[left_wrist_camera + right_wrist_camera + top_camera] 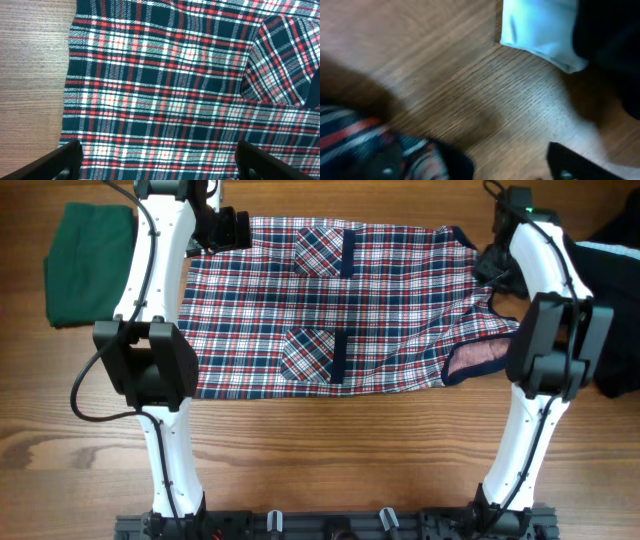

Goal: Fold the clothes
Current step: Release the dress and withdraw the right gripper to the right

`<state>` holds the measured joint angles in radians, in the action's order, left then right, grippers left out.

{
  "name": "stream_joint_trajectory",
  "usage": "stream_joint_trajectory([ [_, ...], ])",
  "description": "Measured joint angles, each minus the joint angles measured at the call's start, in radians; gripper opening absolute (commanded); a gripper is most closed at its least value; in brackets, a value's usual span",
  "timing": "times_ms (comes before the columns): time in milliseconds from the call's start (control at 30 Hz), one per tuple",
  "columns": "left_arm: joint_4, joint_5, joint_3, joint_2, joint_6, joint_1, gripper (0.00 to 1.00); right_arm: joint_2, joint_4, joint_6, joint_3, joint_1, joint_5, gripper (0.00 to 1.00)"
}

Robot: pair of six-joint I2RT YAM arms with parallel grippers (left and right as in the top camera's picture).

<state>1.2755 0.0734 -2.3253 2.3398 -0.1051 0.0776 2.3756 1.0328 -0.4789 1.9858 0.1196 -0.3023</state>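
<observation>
Shows the plaid dress [330,300] spread flat across the table [320,450].
Has left gripper [157,155] gaping above its hem corner, right gripper [505,162] parted beside its shoulder end, both empty.

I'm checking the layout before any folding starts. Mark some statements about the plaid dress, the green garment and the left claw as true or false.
1. The red-white-navy plaid dress lies spread out on the wooden table. True.
2. The dark-green garment lies on top of the dress. False: it lies on the table beside the dress.
3. The left claw is open above the plaid cloth, with nothing between its fingers. True.
4. Both navy-trimmed pockets are folded out of sight. False: the two navy-trimmed pockets face up in the overhead view.
</observation>
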Motion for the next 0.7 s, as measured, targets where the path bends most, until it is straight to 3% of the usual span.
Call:
stream_joint_trajectory([
  [200, 0.002, 0.0, 0.0, 0.0, 0.0, 0.0, 1.0, -0.185, 0.031, 0.066, 0.0, 0.0, 0.126, 0.99],
  [233, 0.006, 0.0, 0.0, 0.0, 0.0, 0.0, 1.0, -0.29, 0.076, 0.088, 0.001, 0.0, 0.192, 1.0],
  [333, 0.028, 0.0, 0.0, 0.0, 0.0, 0.0, 1.0, -0.385, 0.177, 0.107, 0.007, 0.0, 0.26, 1.0],
  [700, 0.045, 0.0, 0.0, 0.0, 0.0, 0.0, 1.0, -0.459, 0.465, 0.117, 0.006, 0.0, 0.294, 0.99],
])
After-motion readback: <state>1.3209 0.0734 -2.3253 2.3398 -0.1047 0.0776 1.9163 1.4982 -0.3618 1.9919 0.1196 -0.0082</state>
